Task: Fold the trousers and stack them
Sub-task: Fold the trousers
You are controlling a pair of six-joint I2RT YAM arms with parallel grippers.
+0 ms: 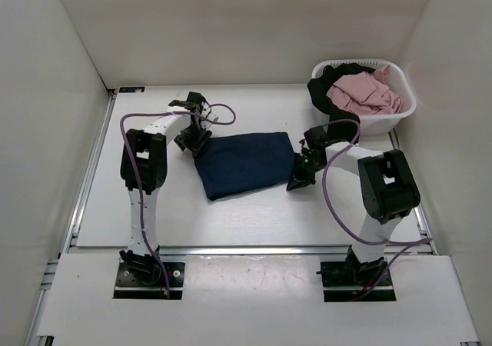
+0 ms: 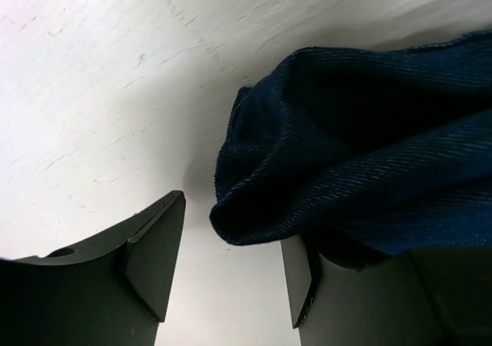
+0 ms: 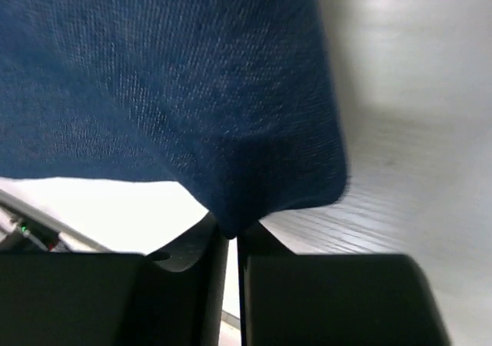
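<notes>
Top view: dark navy folded denim trousers (image 1: 244,164) flat mid-way across white table (image 1: 231,223), seemingly staged for another fold. Left wrist view: left gripper (image 2: 231,284) spread wide, clamping nothing, denim corner draped over one finger (image 2: 301,284). Right wrist view: right gripper (image 3: 232,242) pinched tight on denim edge, probably anchoring it.

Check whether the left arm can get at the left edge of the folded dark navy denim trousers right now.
Probably yes: the left gripper sits open right beside the dark navy denim trousers, a bunched fold against one finger, with nothing between them. The right gripper is pinching the opposite edge.
</notes>
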